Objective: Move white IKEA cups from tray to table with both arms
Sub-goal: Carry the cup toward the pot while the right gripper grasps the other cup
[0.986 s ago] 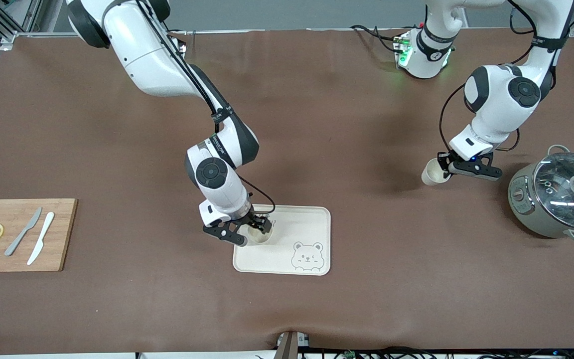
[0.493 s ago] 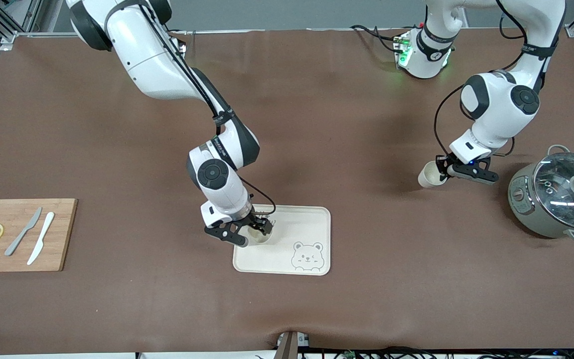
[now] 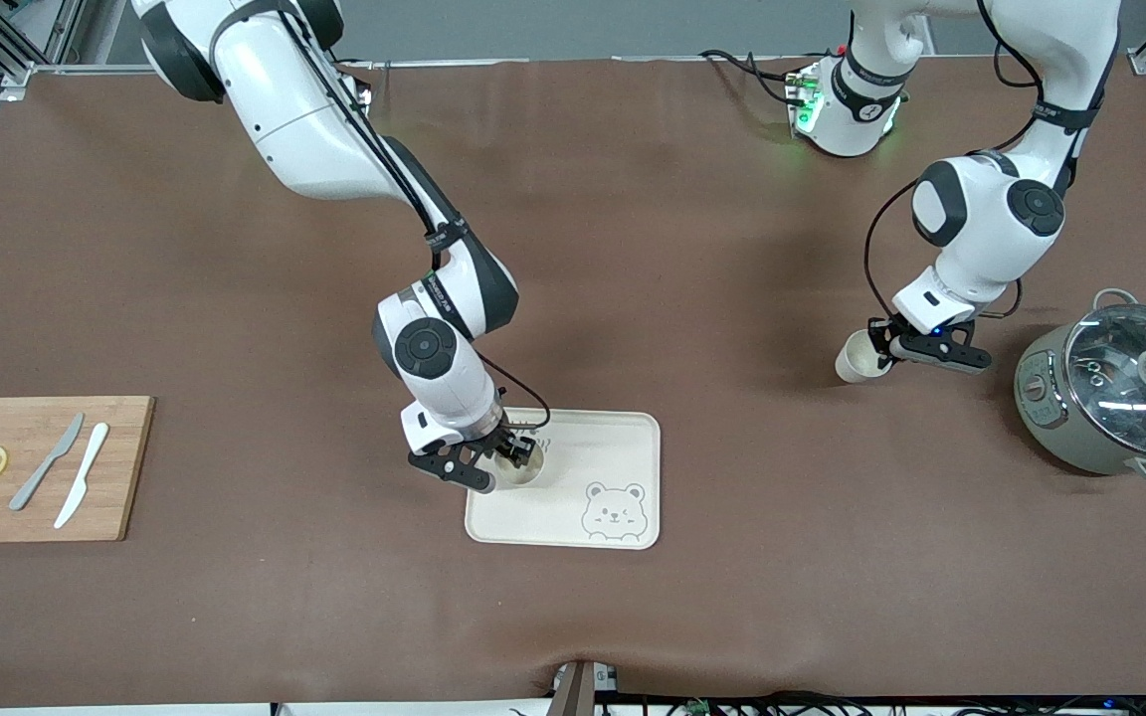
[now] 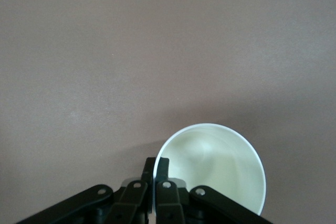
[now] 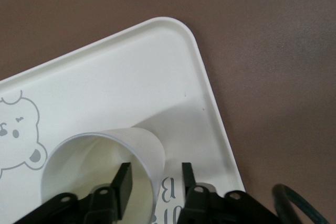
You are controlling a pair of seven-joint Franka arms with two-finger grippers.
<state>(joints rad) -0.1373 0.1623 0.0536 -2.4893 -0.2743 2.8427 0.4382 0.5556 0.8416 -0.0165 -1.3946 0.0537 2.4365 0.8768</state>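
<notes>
**Cups half moved: one in the air, one on the tray**

Cups first, from the front view. One white cup (image 3: 853,357) hangs tilted in the left gripper (image 3: 889,345), over bare table (image 3: 692,249) near a lidded pot (image 3: 1115,398) at the left arm's end. The second cup (image 3: 517,467) stands on the tray (image 3: 623,447), with the right gripper (image 3: 493,469) down on its rim. I judge neither cup delivered yet: the first needs setting down and releasing, the second lifting off the tray.

Left wrist view: the jaws are clamped together on the wall of the cup (image 4: 218,169), one finger inside the rim, one outside. Ahead of the jaws lies only brown mat (image 4: 157,51).

Right wrist view: the fingers (image 5: 125,184) straddle the wall of the cup (image 5: 100,166), one inside, one outside, a gap visible between them; not clamped as far as I can tell. The tray's corner (image 5: 178,30) lies ahead of the jaws.

A wooden cutting board (image 3: 36,467) with knives and lemon slices sits at the right arm's end, well apart.
</notes>
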